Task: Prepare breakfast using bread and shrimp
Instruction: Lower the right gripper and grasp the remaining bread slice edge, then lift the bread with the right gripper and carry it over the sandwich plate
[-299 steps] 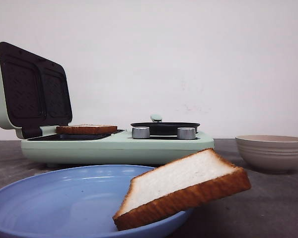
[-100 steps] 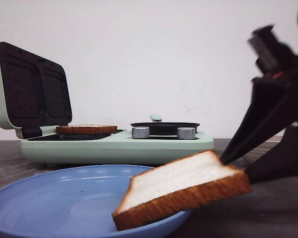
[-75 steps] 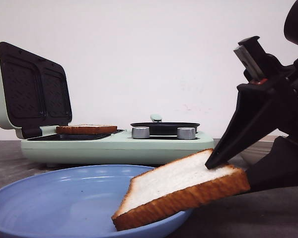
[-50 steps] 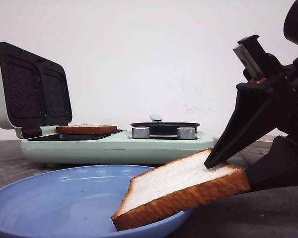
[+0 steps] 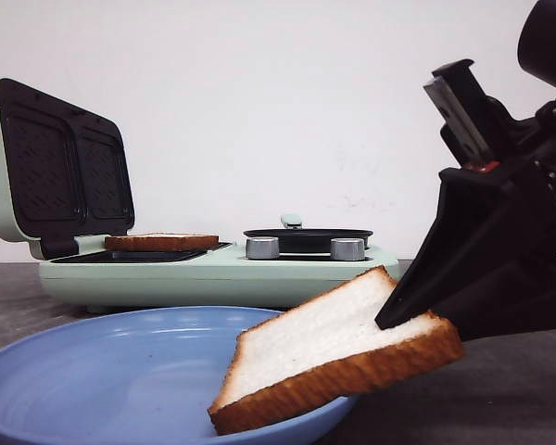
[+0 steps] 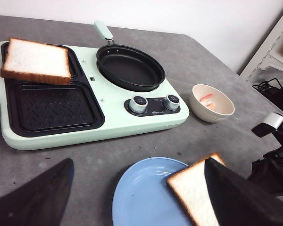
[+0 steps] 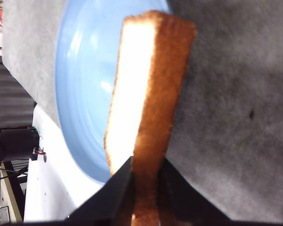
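On blue plate point(image 5: 93, 389): bread slice point(image 5: 324, 357); bowl point(image 6: 212, 103): shrimp point(image 6: 206, 98).

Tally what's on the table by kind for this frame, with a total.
Bread slices: 2, one on the sandwich plate, one on the blue plate's rim clamped by the right hand
Blue plate: 1
Bowl: 1
Green breakfast maker: 1
Frying pan: 1
Total: 6
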Available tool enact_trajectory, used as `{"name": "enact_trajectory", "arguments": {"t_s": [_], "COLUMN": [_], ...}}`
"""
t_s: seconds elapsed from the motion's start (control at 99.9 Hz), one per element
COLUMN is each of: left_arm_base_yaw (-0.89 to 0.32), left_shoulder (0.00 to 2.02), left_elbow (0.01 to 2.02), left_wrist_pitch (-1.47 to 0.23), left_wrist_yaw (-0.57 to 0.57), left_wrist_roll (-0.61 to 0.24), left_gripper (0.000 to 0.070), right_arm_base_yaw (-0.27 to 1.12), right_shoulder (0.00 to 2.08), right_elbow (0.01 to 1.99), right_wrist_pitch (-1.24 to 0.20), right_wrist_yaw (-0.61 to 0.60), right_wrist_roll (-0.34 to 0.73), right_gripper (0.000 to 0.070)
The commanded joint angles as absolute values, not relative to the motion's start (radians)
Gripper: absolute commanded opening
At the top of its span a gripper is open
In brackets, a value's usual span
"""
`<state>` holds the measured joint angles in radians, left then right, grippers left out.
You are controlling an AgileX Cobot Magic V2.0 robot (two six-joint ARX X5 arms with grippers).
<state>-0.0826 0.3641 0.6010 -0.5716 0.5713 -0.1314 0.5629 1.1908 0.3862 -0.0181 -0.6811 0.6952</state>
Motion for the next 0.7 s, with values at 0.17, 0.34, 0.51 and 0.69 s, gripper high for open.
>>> {"name": "enact_trajectory", "arguments": {"t_s": [0.17,0.34,0.51,0.69], "left_arm_base_yaw": [-0.083,-0.083,-0.083,-0.083], "left_shoulder": [0.365,0.365,0.365,0.365], "left_elbow": [0.603,0.603,0.603,0.603], "left_wrist_pitch": [-0.56,-0.561,-0.561,-0.558], "left_wrist_yaw": [0.568,0.568,0.568,0.568], "left_wrist_roll": [-0.121,-0.122,-0.121,-0.121], "left_gripper": [0.0469,0.0469,0.0469,0.0469], "right_arm_base_yaw": [0.572,0.572,0.572,0.572], "right_shoulder": [1.186,1.128,1.102,1.13], "right_elbow": [0.387,0.392,0.446,0.565], "right_wrist_pitch": [0.03,0.113,0.119,0.118], "right_wrist_yaw": [-0.713,-0.733,-0.734,-0.729], "right_wrist_roll": [0.72,0.802,0.833,0.835], "right_gripper": [0.0,0.0,0.0,0.0]}}
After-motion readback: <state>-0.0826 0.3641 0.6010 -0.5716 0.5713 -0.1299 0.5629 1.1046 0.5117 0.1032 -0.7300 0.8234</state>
